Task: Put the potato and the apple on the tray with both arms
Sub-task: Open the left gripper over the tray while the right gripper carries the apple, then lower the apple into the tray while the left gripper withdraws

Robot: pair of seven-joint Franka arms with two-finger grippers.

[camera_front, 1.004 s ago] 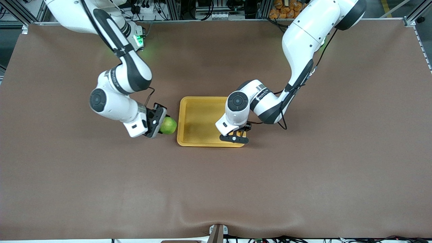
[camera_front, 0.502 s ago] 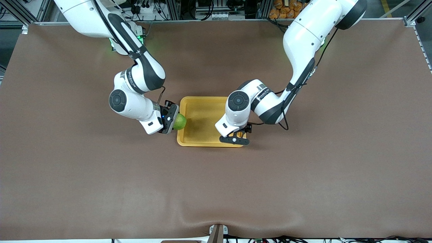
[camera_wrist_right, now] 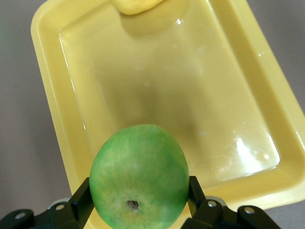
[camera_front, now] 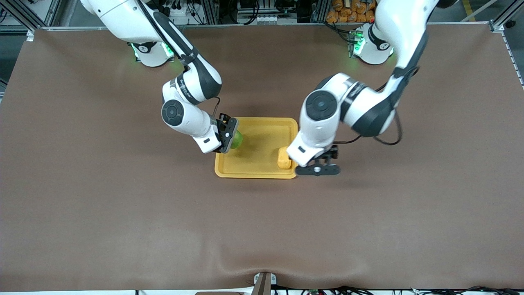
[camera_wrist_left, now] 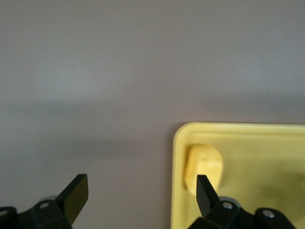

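The yellow tray (camera_front: pixel 258 175) lies mid-table. The yellow-orange potato (camera_front: pixel 284 158) lies in its corner nearest the front camera, toward the left arm's end. My left gripper (camera_front: pixel 317 169) is open and empty, over the table just beside that corner. The left wrist view shows the potato (camera_wrist_left: pixel 205 167) inside the tray's rim (camera_wrist_left: pixel 177 143), beside one finger of the left gripper (camera_wrist_left: pixel 141 191). My right gripper (camera_front: pixel 231 136) is shut on the green apple (camera_front: pixel 236 139) over the tray's end toward the right arm. The right wrist view shows the apple (camera_wrist_right: pixel 139 175) in the right gripper (camera_wrist_right: pixel 139 193), above the tray floor (camera_wrist_right: pixel 214 95), with the potato (camera_wrist_right: pixel 136 5) at the frame's edge.
Brown cloth covers the table (camera_front: pixel 123 213) all round the tray. Both arm bases glow green along the table's edge farthest from the front camera. The cloth is rumpled at the table's edge nearest the front camera (camera_front: pixel 262 268).
The right gripper has carried the apple from beside the tray to over its end. The left gripper has let go of the potato, which now lies in the tray, and moved off beside the tray.
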